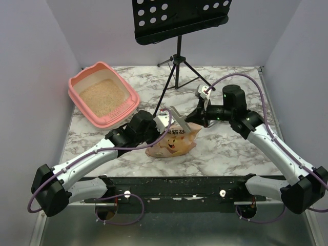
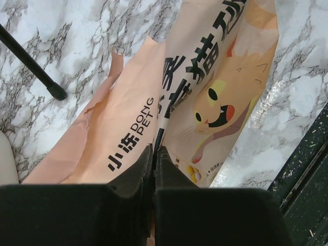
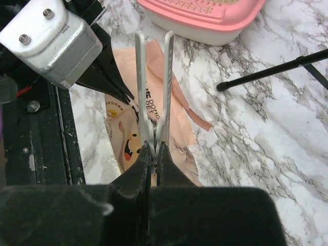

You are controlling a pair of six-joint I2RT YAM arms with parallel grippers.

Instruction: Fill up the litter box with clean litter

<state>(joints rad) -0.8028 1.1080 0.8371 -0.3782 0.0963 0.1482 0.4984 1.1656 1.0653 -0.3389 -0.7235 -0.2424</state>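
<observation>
The salmon-pink litter box (image 1: 102, 66) sits at the far left of the table and holds beige clean litter (image 1: 102, 97); its near end also shows in the right wrist view (image 3: 205, 23). The orange-tan bag with a cat picture (image 1: 174, 144) lies on the marble in the middle. My left gripper (image 1: 165, 127) is shut on the bag's upper edge (image 2: 205, 102), its jaws (image 2: 154, 151) pressed together on the fold. My right gripper (image 1: 190, 119) is shut on the end of a grey two-armed clip (image 3: 166, 77), which sticks out over the bag (image 3: 128, 138).
A black music stand's tripod (image 1: 178, 56) stands at the back centre; one leg lies near the bag (image 2: 31, 64) (image 3: 277, 72). A black rail (image 1: 174, 187) runs along the near edge. White walls enclose both sides and the back.
</observation>
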